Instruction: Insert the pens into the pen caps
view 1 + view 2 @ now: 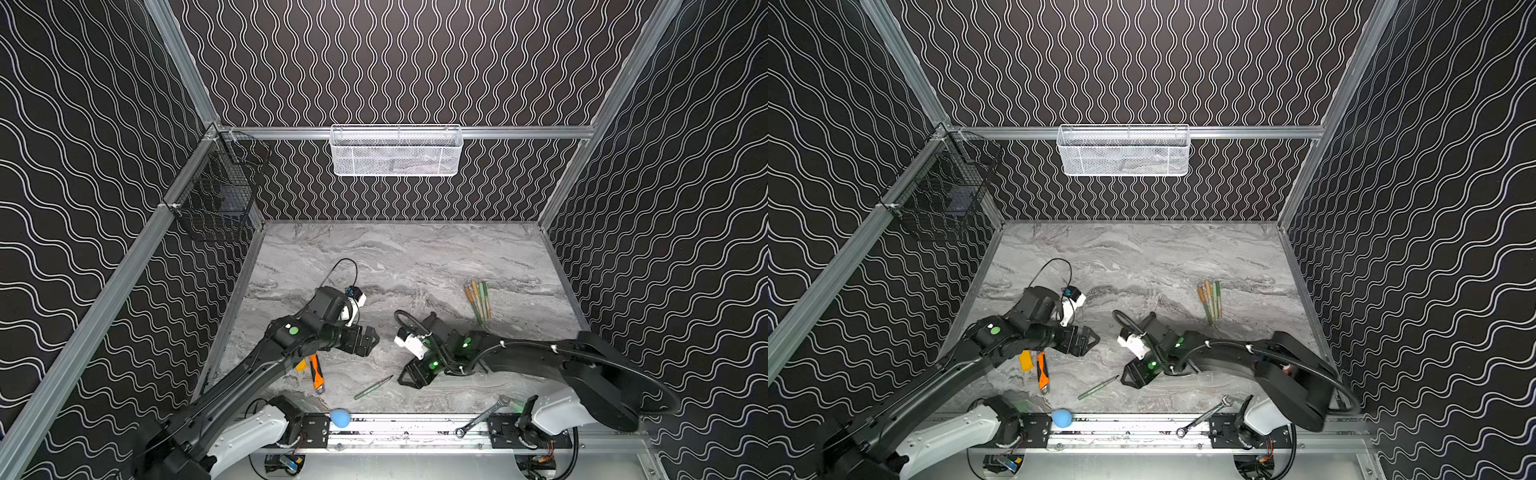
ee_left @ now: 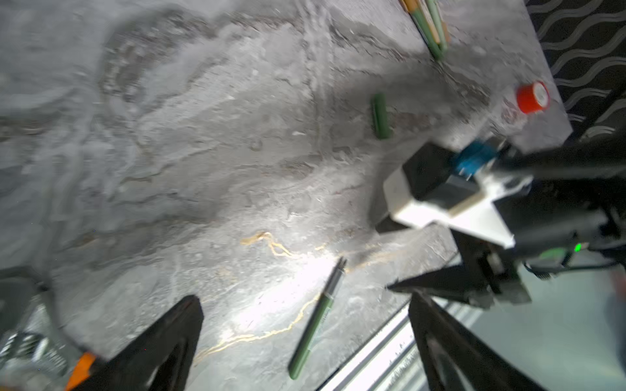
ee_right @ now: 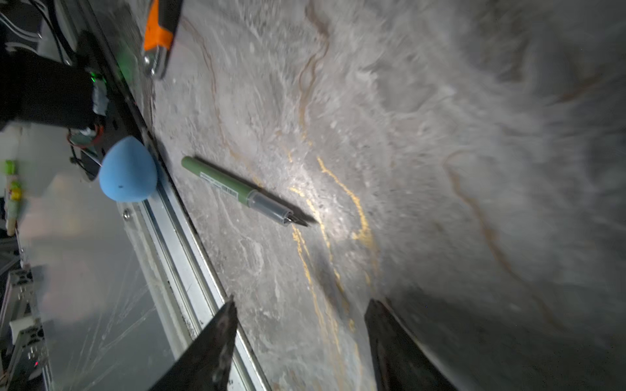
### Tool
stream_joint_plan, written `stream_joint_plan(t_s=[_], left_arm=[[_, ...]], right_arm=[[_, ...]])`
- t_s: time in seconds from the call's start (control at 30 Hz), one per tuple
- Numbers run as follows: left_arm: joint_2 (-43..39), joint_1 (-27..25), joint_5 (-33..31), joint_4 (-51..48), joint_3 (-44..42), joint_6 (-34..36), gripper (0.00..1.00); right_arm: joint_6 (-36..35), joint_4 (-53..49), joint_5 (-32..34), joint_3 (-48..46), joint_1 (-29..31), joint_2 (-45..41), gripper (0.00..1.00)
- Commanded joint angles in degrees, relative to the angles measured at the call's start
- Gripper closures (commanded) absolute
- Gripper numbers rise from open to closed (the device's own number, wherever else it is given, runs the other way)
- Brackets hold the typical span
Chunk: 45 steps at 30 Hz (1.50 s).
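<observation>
1. Pen (image 3: 237, 186), green and uncapped, flat on the tabletop (image 1: 415, 257) close to the front rail (image 1: 415, 428), dark nib toward the right gripper (image 3: 301, 301), blue egg-shaped thing (image 3: 128, 172) near its tail.
2. Right jaws parted, nothing between them, just short of the nib; left gripper (image 2: 305, 298) spread wide, likewise empty.
3. Loose green cap (image 2: 381, 116) well apart from that pen, visible only from the left wrist; four pens (image 1: 478, 301) bunched farther back, seemingly capped.
4. Likely trouble: pinching the tapered nib end and squirting the round barrel toward the rail and off the edge.
5. Also possible: clipping the utility knife (image 1: 316, 370), or tangling both arms over one crowded patch.
6. Later: nib off-axis, shoving the light cap away instead of seating.
</observation>
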Motion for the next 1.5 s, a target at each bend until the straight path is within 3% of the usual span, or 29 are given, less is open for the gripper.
stream_joint_plan(t_s=[0.0, 0.13, 0.27, 0.4, 0.5, 0.77, 1.0, 1.23, 1.47], left_arm=[[2.44, 0.1, 8.65, 1.57, 0.48, 2.27, 0.01], [8.63, -1.07, 14.09, 1.49, 2.01, 3.31, 0.02], [13.72, -5.98, 7.64, -4.92, 8.08, 5.22, 0.04], [16.37, -7.76, 6.37, -7.32, 9.28, 4.01, 0.05], [18.42, -11.92, 6.3, -3.86, 6.78, -2.35, 0.09], [18.48, -22.94, -5.48, 4.81, -2.97, -16.74, 0.13], [21.85, -27.57, -13.94, 8.11, -8.09, -20.79, 0.18], [24.14, -28.82, -15.09, 11.78, -12.11, -21.71, 0.35], [26.51, -32.38, -14.93, 13.03, -12.38, -23.8, 0.65]], right_arm=[[0.33, -0.07, 0.75, -2.19, -1.98, -5.86, 0.36], [2.13, -1.96, 4.47, -4.26, -4.62, -12.9, 0.34], [3.48, -5.06, 6.08, -4.29, -7.73, -17.94, 0.32], [4.65, -6.63, 8.13, -3.98, -9.5, -18.89, 0.32], [6.12, -8.02, 10.17, -3.39, -12.51, -18.52, 0.32], [4.33, -8.23, 8.95, -4.82, -16.9, -23.78, 0.3], [3.32, -8.67, 8.05, -5.81, -17.46, -28.35, 0.3], [3.37, -8.26, 8.48, -6.52, -17.53, -30.36, 0.3], [3.31, -8.51, 8.83, -6.27, -17.54, -30.28, 0.3]])
